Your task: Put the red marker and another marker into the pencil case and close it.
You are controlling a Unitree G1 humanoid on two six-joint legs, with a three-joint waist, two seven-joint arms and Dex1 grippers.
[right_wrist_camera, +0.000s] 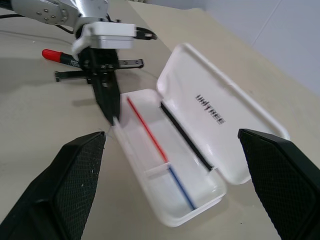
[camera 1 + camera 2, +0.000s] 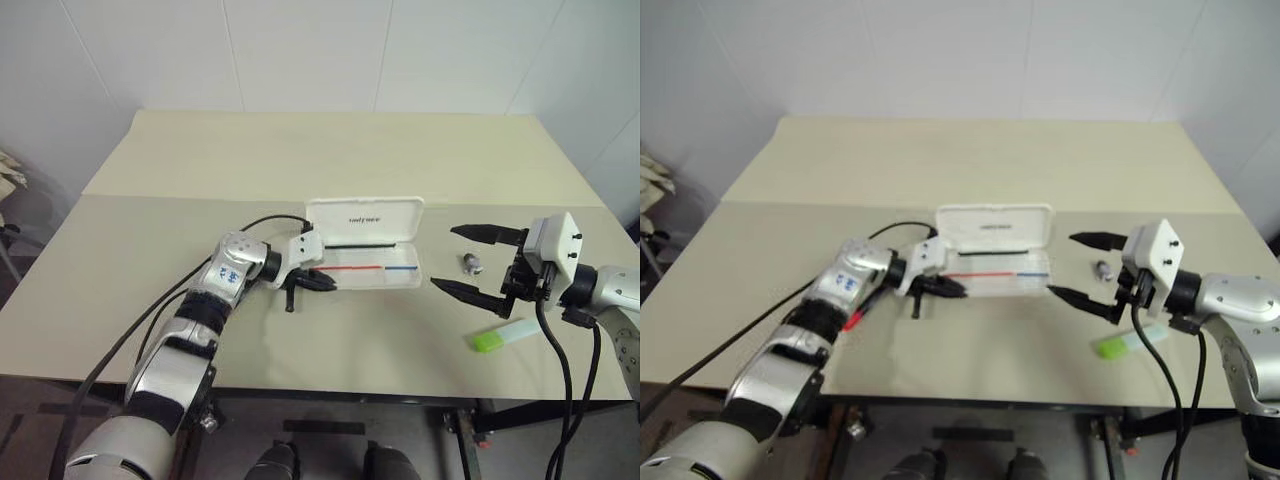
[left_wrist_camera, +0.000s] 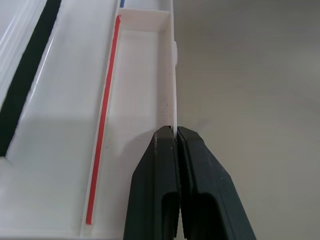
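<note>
1 red marker [image 2: 854, 320] behind (beneath) left end effector [image 2: 952, 289]

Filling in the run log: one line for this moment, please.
case: open, nothing inside | left end effector: shut on case wall | right end effector: open | red marker, green marker: on table

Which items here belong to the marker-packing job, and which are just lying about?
Job: open white hard-plastic pencil case; red-ended slim marker; stubby lime-green-capped highlighter.
Lying about: small silver-grey metal bit; black cable.
</note>
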